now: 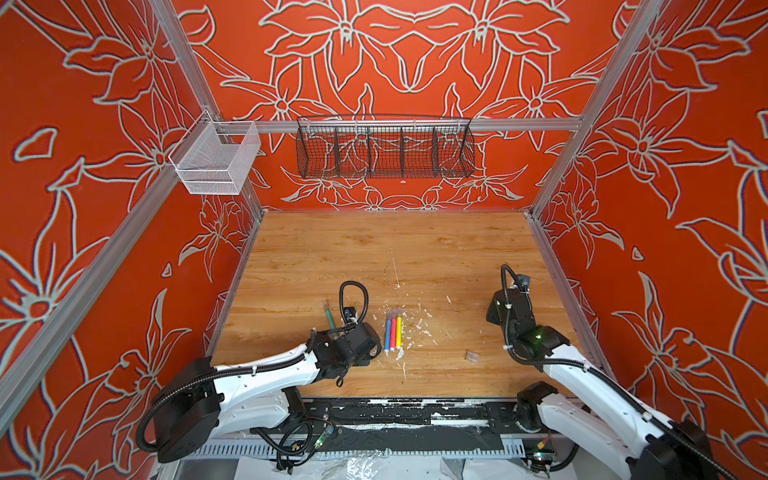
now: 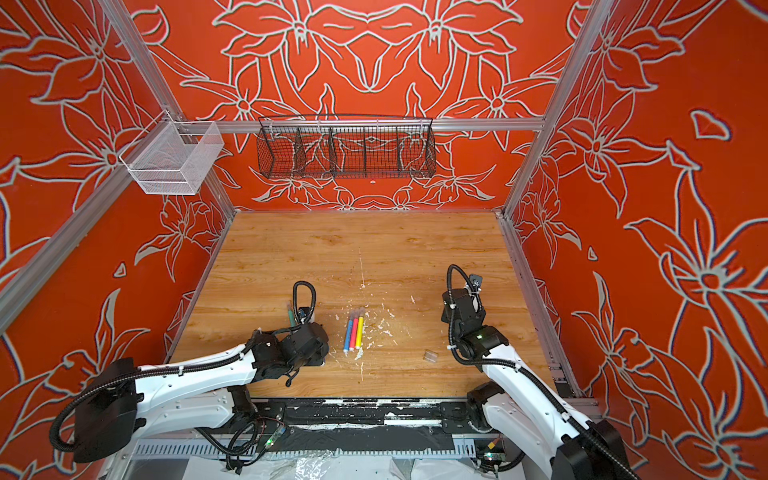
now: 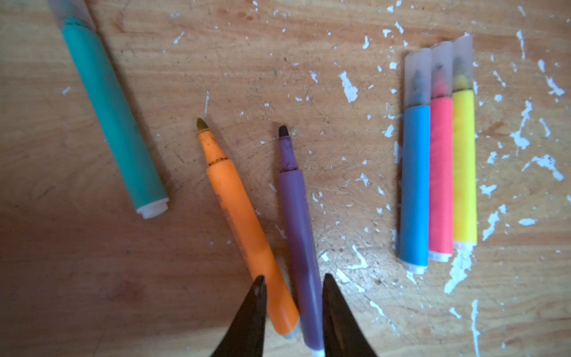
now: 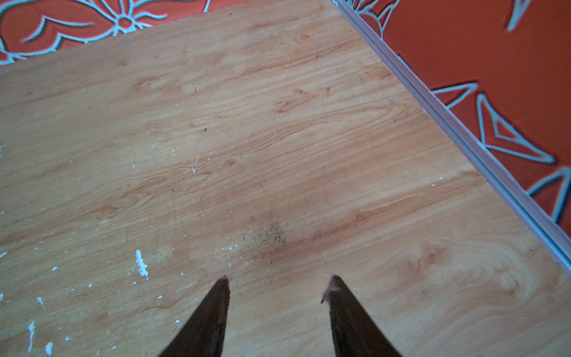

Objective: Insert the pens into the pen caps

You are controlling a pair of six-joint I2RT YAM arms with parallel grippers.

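In the left wrist view my left gripper (image 3: 293, 276) is open low over the table. The back end of the uncapped purple pen (image 3: 296, 216) lies between its fingers. The uncapped orange pen (image 3: 241, 222) runs beside it, partly under one finger. A green pen (image 3: 114, 117) with a clear cap (image 3: 72, 12) on it lies apart. Blue (image 3: 415, 185), pink-red (image 3: 441, 173) and yellow (image 3: 463, 163) pens lie side by side, each capped. Loose clear pen caps (image 1: 472, 355) rest near my right arm. My right gripper (image 4: 278, 277) is open over bare wood.
White flecks are scattered over the wooden table (image 1: 374, 257) around the three capped pens (image 1: 392, 332). A black wire basket (image 1: 384, 149) hangs on the back rail and a white mesh basket (image 1: 216, 160) on the left rail. The aluminium frame rail (image 4: 463, 136) borders the table near my right gripper.
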